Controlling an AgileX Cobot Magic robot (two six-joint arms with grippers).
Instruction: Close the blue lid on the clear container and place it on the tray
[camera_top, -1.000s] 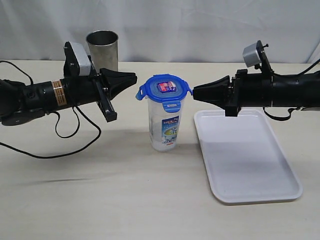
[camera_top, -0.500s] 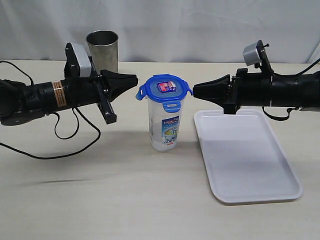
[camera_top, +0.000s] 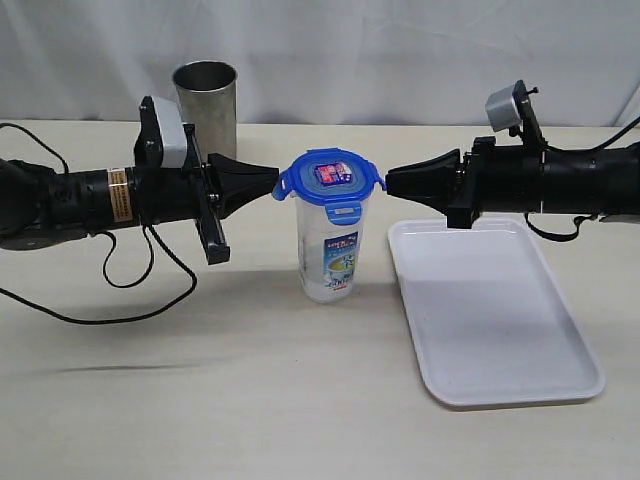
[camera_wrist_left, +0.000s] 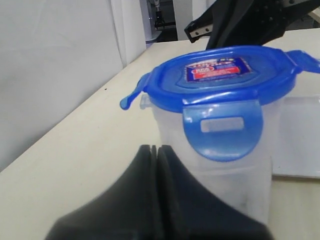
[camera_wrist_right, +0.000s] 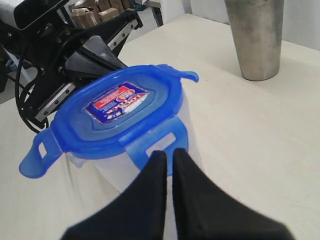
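**Both claws clenched at lid height, container btw them, off the tray**

Nearest: the pale table (camera_top: 250, 400), w/ the white tray (camera_top: 520, 398) lying flat on its right side. A bit further back the container (camera_top: 328, 265) stands upright on the table, just left of the tray and not touching it. The lid (camera_top: 330, 175) sits on top of it. Its side flaps stick out and the front flap hangs at an angle, not pressed to the wall.

The container is btw the two claws, both at lid height.
- **left claw** (camera_top: 268, 181): jaws pressed together, gripping nothing. The tip is at the lid's left flap; touching or a hair off, can't tell. In the left wrist view the joined fingers (camera_wrist_left: 135, 200) point at the container just under the lid rim.
- **right claw** (camera_top: 392, 181): also clenched and empty, tip just beside the right flap. In the right wrist view the fingertips (camera_wrist_right: 157, 165) overlap the near flap; contact unclear.

The left arm (camera_top: 100, 195) and right arm (camera_top: 560, 185) lie roughly level, reaching in from opposite sides, clear of the table. The right arm crosses over the tray's far end. A cable (camera_top: 130, 300) loops down from the left arm.

Farthest: a steel cup (camera_top: 205, 95) stands upright behind the left arm, well apart from the container, w/ a pale backdrop (camera_top: 400, 50) beyond.
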